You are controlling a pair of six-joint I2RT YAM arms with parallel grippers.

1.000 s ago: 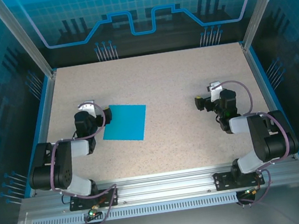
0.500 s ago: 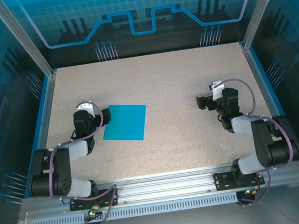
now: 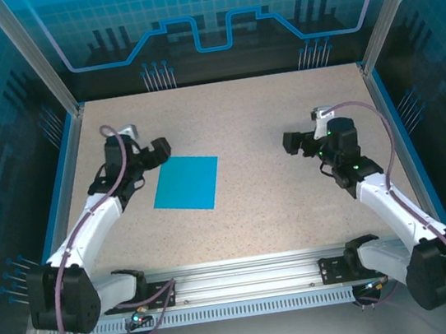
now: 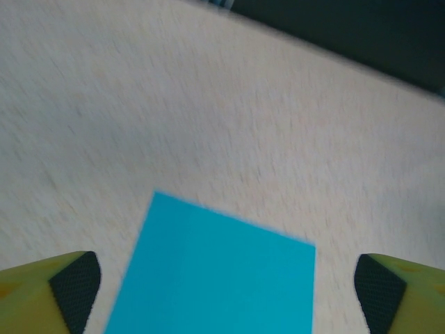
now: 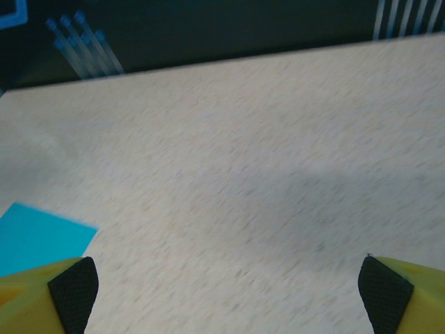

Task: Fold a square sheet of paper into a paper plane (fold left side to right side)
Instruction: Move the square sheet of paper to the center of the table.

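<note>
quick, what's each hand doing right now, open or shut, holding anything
Left hand: open, holding nothing; the square sheet of paper lies flat, not gripped.
Right hand: open, empty.

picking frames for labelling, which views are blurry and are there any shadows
Left wrist view: smeared, the table speckle streaks and the square sheet of paper has a soft far edge. Right wrist view: also soft, with a broad dim shadow across the table. Top external view: sharp, evenly lit.
</note>
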